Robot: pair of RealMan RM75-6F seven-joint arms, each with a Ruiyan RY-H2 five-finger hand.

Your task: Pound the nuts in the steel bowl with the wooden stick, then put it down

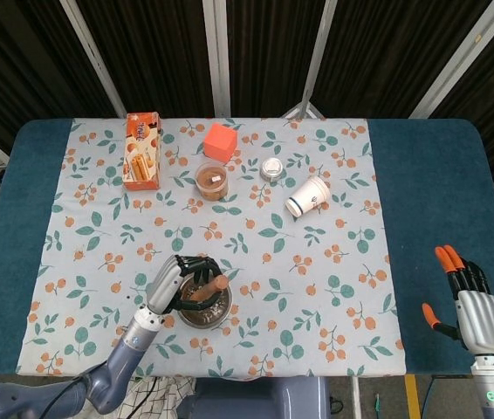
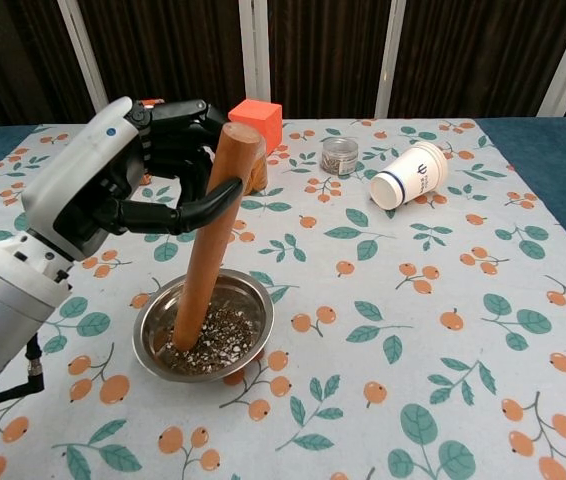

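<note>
The left robot hand grips the tilted wooden stick, its tip apparently resting among nuts in the steel bowl.

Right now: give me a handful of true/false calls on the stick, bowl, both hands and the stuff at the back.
1. The left hand grips the wooden stick. True.
2. The wooden stick stands perfectly upright in the round steel bowl. False: it leans, top toward the right in the chest view.
3. The white paper cup with blue bands stands upright. False: it lies on its side.
4. The right hand holds nothing, over the bare blue table edge. True.
5. The orange cube sits inside the bowl. False: it rests on the floral cloth at the far side.
</note>
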